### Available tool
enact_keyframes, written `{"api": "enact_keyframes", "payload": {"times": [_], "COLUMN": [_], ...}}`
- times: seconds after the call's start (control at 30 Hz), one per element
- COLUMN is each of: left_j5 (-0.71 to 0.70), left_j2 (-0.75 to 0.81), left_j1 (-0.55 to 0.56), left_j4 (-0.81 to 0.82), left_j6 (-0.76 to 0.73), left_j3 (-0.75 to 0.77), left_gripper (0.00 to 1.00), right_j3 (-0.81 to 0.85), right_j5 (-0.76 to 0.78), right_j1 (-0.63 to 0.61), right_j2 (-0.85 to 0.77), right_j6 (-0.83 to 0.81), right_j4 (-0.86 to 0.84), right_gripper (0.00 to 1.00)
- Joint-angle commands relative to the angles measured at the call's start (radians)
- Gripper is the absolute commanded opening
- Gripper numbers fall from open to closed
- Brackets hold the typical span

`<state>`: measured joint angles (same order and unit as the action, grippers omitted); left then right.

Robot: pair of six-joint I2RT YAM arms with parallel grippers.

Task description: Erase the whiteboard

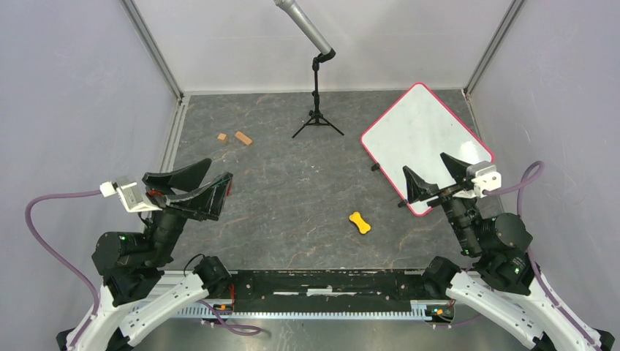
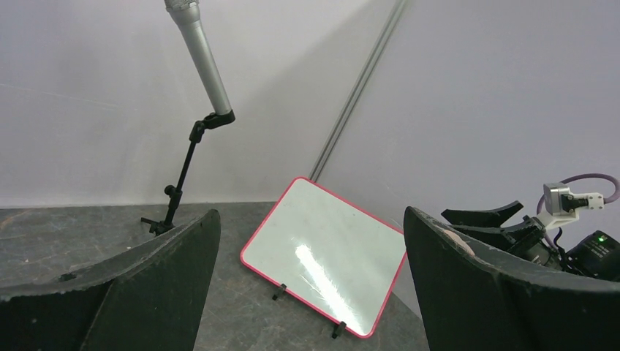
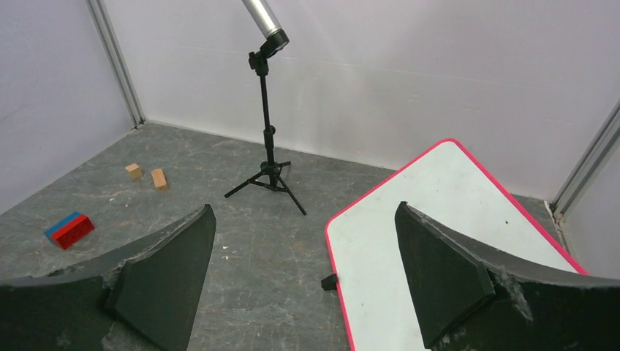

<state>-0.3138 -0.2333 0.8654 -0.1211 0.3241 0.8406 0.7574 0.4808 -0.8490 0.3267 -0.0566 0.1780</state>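
Note:
The whiteboard [image 1: 420,135], white with a pink-red rim and small black feet, lies tilted at the far right of the table. It also shows in the left wrist view [image 2: 322,252] and the right wrist view [image 3: 453,205]. Its surface looks white with only a few tiny specks. A yellow bone-shaped piece [image 1: 359,221] lies on the table left of the board's near corner. My right gripper [image 1: 423,161] is open and empty, above the board's near edge [image 3: 303,206]. My left gripper [image 1: 221,168] is open and empty at the left, raised, facing the board [image 2: 310,212].
A microphone on a black tripod stand [image 1: 317,110] stands at the far middle. Two small wooden blocks [image 1: 234,137] lie at the far left. A red and blue block [image 3: 68,229] lies near the left gripper. Grey walls close in three sides.

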Motion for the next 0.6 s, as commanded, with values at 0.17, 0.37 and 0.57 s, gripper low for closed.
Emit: {"api": "enact_keyframes", "payload": {"times": [0.17,0.37,0.57], "left_j5": [-0.013,-0.016,-0.016], "left_j2": [0.013,0.005,0.003], "left_j1": [-0.003,-0.003,-0.003], "left_j4": [0.026,0.029,0.029], "left_j6": [-0.070,-0.072,-0.072], "left_j3": [0.009,0.012,0.013], "left_gripper": [1.00,1.00,1.00], "right_j3": [-0.004,-0.001,0.001], "right_j5": [0.005,0.017,0.015], "right_j1": [-0.004,-0.004,-0.004], "right_j2": [-0.010,-0.007,-0.006], "right_j6": [0.020,0.025,0.029], "right_j4": [-0.053,-0.054,-0.052], "right_gripper": [0.98,0.98,0.98]}}
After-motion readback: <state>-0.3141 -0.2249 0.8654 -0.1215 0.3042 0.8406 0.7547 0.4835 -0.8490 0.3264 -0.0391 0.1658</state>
